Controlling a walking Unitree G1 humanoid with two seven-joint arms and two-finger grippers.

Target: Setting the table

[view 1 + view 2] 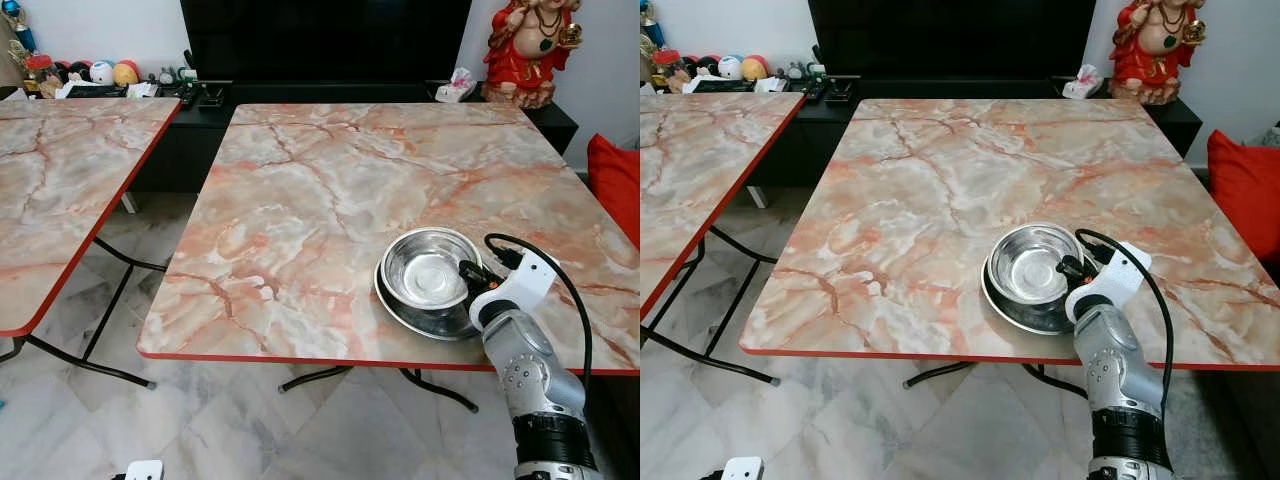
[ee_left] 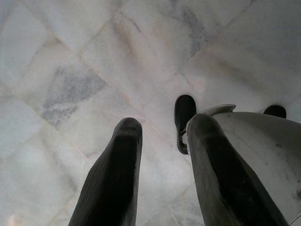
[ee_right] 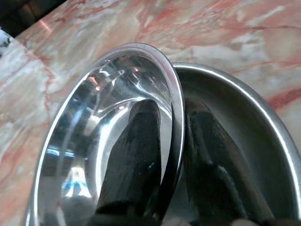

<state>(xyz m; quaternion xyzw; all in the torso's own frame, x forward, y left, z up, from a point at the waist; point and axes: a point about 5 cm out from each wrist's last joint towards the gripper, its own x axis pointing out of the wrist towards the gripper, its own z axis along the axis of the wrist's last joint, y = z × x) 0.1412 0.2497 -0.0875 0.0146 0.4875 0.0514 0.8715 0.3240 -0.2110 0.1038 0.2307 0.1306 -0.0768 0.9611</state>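
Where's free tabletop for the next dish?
Bare marble across the table left of and beyond the steel bowl. Crowded only at the near right edge: bowl over plate, right claw pinching the bowl's rim.

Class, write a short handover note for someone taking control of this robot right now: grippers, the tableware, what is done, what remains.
Right gripper: shut on the steel bowl, one finger inside the rim, one outside.
Left gripper: open, idle, hanging over the floor.
Bowl is held tilted over the steel plate near the marble table's front edge.
Done: plate on table.
Left: lower and release the bowl, withdraw; no other tableware is laid.
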